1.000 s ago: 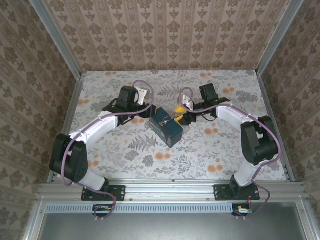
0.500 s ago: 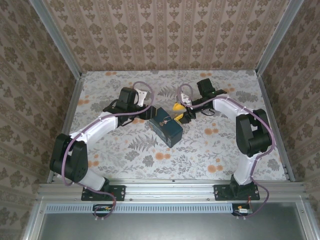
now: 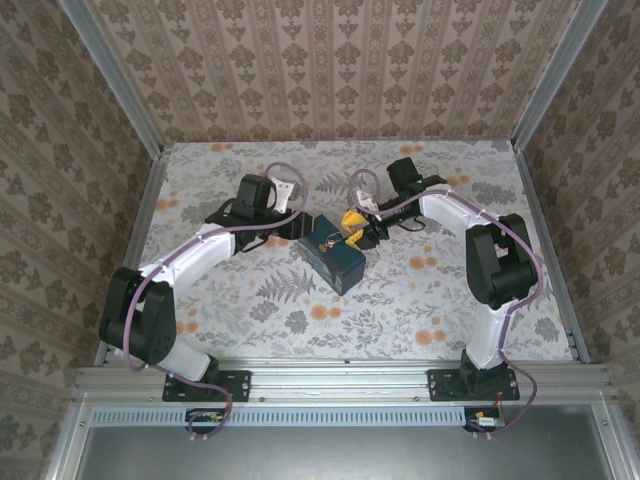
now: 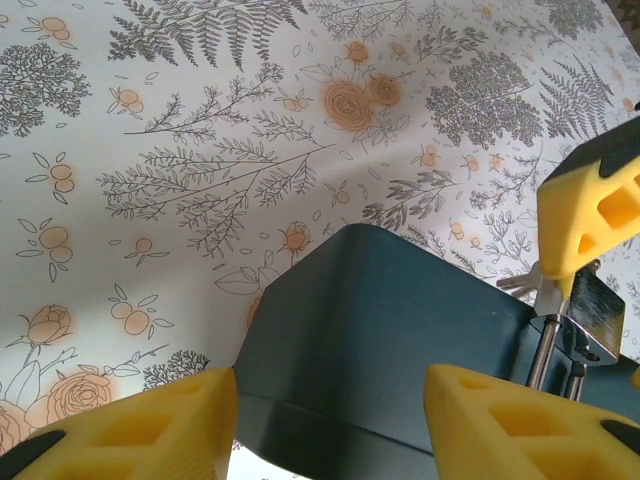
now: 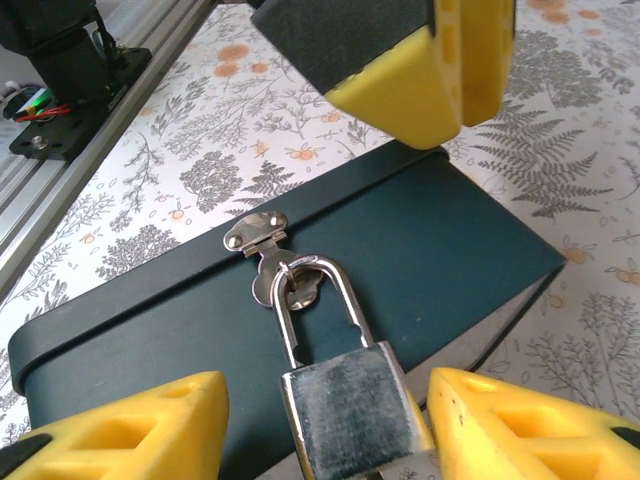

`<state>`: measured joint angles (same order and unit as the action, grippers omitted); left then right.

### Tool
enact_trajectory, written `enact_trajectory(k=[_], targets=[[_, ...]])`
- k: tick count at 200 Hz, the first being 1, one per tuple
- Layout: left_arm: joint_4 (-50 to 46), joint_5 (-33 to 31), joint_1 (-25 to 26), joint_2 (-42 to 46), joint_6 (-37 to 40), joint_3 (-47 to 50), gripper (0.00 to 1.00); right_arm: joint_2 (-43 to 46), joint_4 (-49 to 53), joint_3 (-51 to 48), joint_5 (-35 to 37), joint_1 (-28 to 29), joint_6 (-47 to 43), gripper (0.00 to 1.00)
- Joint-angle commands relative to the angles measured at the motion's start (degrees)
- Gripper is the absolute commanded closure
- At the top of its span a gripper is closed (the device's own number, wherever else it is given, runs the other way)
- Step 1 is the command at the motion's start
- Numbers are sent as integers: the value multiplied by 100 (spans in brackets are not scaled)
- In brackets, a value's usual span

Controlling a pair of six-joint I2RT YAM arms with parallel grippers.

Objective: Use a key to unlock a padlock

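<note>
Since the padlock (image 5: 348,405) is hanging through the hasp (image 5: 257,232) of the dark-blue box (image 3: 335,262), both arms are working at the box, not at a loose lock. The box is sitting mid-surface (image 3: 430,300), and in the top view the padlock is lying at about the middle of its length.

The left end effector (image 4: 332,390) is sitting at the box's 10 o'clock, with its fingers standing apart and the box's end lying between them. One pad is meeting the box edge and the other is overlapping the wall. Whether it is actually clamping cannot be told. Probable reason for the placement: it is bracing the box so it isn't sliding or turning while the lock is being handled.

The right end effector (image 5: 328,385) is sitting at 1 o'clock with its jaws open, flanking the padlock body. One finger is touching the body or sitting just beside it, and a gap is showing on the other side, so nothing is being gripped. The body is pointing back toward the wrist camera. The shackle (image 5: 345,300) is passing through the hasp loop with both legs running into the body, but its notches are showing above the body, so it is looking unlocked.

Judgement: that straddle is looking like a setup for pinching the body and taking it off the hasp. Where the key is cannot be told. Risk: the lock is hanging loosely on the hasp, so an off-centre squeeze is likely to swing it aside.
</note>
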<state>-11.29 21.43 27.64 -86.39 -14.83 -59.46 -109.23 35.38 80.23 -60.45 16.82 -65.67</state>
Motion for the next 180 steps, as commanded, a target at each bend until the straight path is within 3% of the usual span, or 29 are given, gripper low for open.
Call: enact_trajectory(k=[1,50,91,134,180], targets=[[-135,126,-54,53,-14,9,48,-116,286,160,-111,47,-253,47],[-200,183,-75,100,91,-16,49,-80,422,163,22,50,-178,64],[-305,322,-32,114,173,-133,49,134,590,201,8,50,545,74],[-267,349,48,61,177,-221,49,592,-243,-196,7,118,2779,81],[-238,452,162,40,120,-279,49,780,-444,-218,436,152,5601,84]])
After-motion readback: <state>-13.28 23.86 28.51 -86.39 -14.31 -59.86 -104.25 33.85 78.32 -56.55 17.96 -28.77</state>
